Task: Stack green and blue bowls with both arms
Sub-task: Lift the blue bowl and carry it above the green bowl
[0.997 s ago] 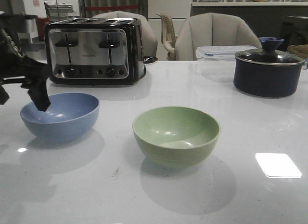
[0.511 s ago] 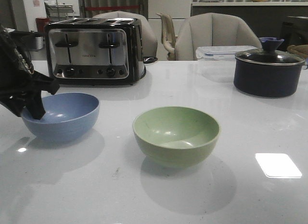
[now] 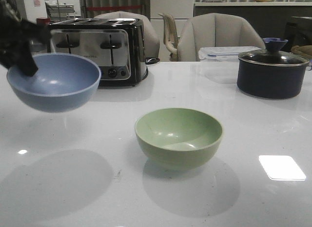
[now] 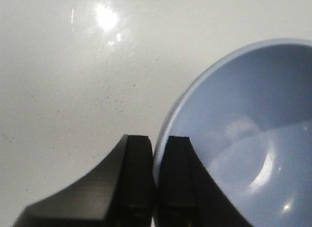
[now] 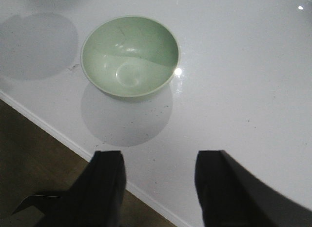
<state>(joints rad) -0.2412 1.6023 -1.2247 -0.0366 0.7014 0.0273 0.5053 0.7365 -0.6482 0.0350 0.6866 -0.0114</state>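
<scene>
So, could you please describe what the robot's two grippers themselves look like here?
Both are matte black with no visible markings. The left gripper has flat, blocky fingers that flare outward toward the base. The right gripper has broad, angular fingers. In the front view, the left gripper is a blurred dark shape.

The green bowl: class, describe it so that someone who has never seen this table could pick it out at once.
Start at the big chrome toaster at the back left of the white table. Come forward and right to the table's middle, where the green bowl sits alone on the surface, upright and empty. Unlike the blue bowl, held in the air by the left gripper, it is pale sage green and untouched.
</scene>
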